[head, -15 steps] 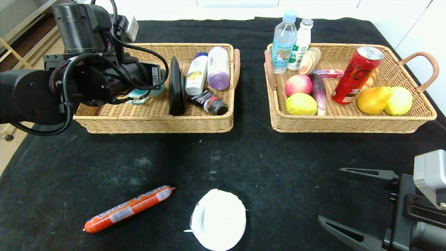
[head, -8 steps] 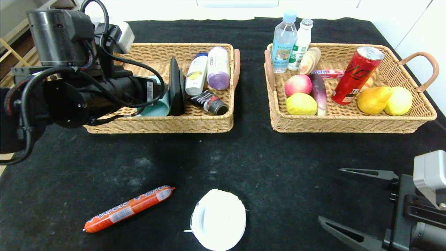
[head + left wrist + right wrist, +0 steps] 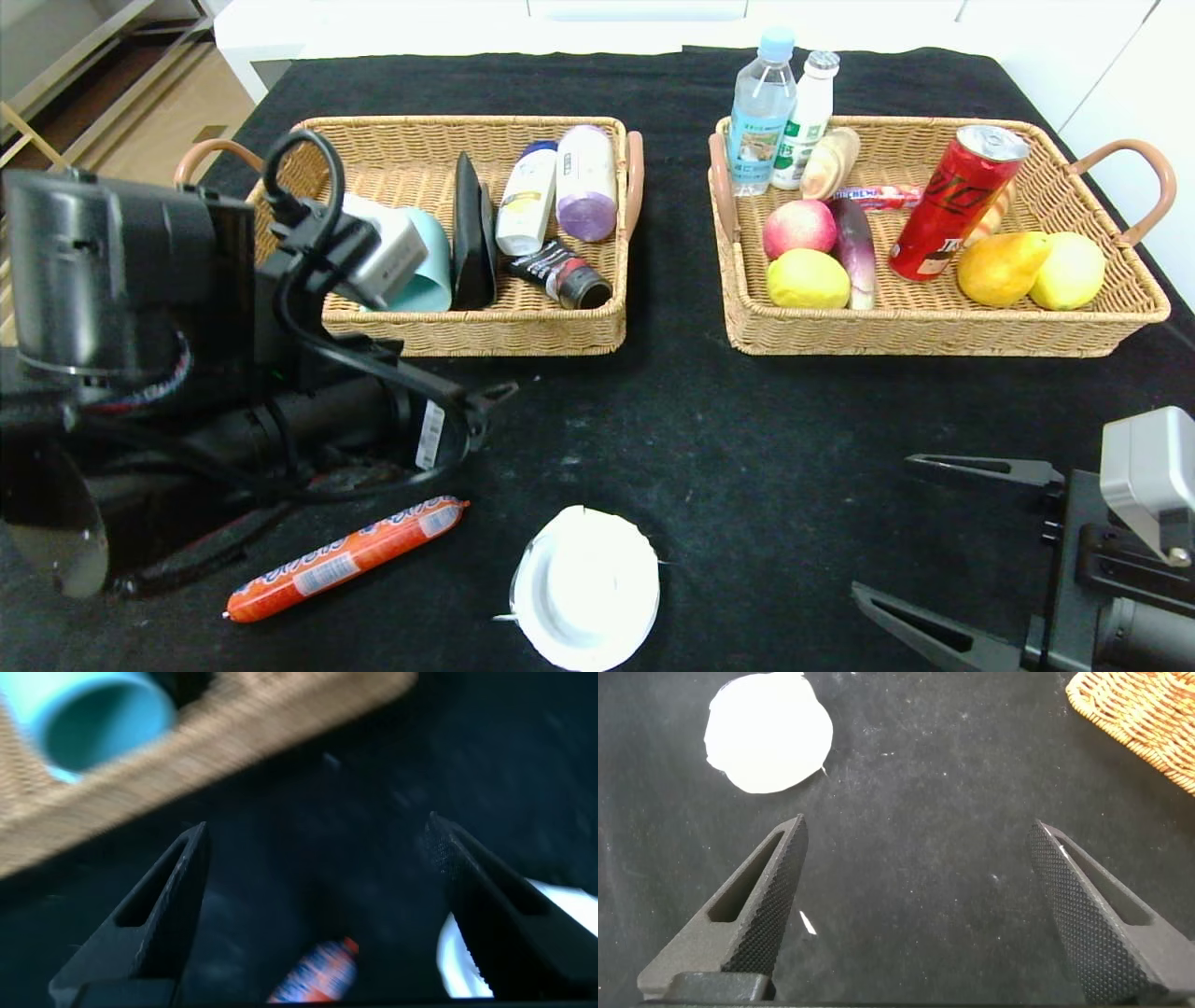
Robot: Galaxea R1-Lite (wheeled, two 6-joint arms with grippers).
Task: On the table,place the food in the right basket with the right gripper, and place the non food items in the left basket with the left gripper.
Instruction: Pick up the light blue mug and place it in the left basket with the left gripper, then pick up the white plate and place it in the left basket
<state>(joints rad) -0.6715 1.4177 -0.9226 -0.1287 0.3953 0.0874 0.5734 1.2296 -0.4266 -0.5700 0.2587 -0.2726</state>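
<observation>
Over lint-flecked black cloth (image 3: 709, 448), left end effector (image 3: 318, 905) spread (empty); right end effector (image 3: 920, 905) likewise.

You get bright, even overhead light with soft shadows at each basket's near edge on the table (image 3: 653, 411), while the left wrist view is motion-blurred.

Toward the upper middle of my head view I see a clear plastic water bottle with a blue cap (image 3: 761, 110) standing beside a slim white bottle with a grey cap (image 3: 806, 117), touching. Left of them lie a white shampoo bottle with a blue cap (image 3: 526, 198), a white and purple bottle (image 3: 585, 182), a flat black pouch on edge (image 3: 472, 231) and a small black tube (image 3: 562, 273). Right of centre sit a purple eggplant (image 3: 853, 250), a yellow-green lemon (image 3: 808, 278), a yellow pear (image 3: 1002, 267) and a second yellow-green lemon (image 3: 1069, 271).
</observation>
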